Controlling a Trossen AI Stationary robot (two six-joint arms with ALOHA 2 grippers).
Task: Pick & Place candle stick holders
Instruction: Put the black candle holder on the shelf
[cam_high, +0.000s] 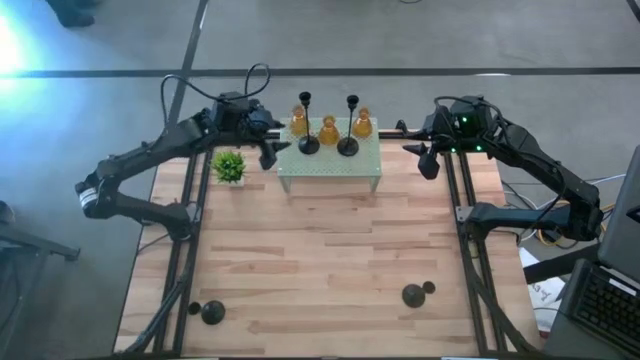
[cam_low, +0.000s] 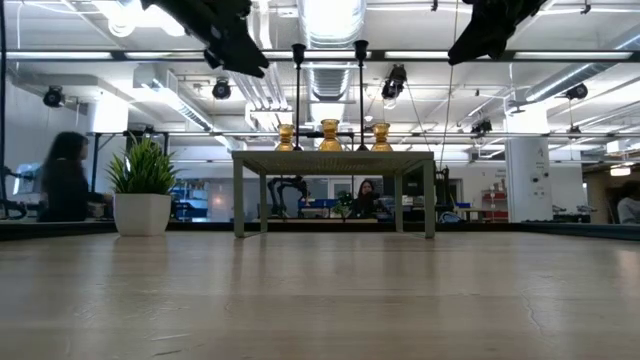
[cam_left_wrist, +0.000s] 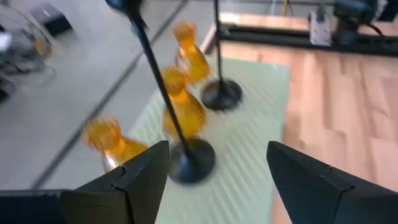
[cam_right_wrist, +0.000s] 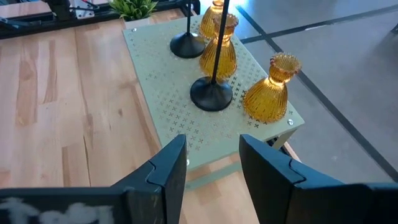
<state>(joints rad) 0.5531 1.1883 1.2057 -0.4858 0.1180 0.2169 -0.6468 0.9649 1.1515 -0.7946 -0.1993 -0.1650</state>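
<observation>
Two slim black candle stick holders (cam_high: 307, 140) (cam_high: 348, 138) stand on their round bases on the mint-green perforated stand (cam_high: 330, 172) at the far side. Three amber holders (cam_high: 298, 122) (cam_high: 328, 130) (cam_high: 362, 124) stand behind them. Two more black holders (cam_high: 210, 312) (cam_high: 415, 293) sit near the front edge; whether they stand upright I cannot tell. My left gripper (cam_left_wrist: 217, 180) hangs open in the air off the stand's left end, its fingers short of the nearest black base (cam_left_wrist: 189, 160). My right gripper (cam_right_wrist: 214, 165) hangs open off the stand's right end.
A small green potted plant (cam_high: 229, 166) stands on the table left of the stand, just below my left gripper (cam_high: 270, 150). The wooden tabletop (cam_high: 330, 260) between the stand and the front holders is bare. People show in the room beyond the table.
</observation>
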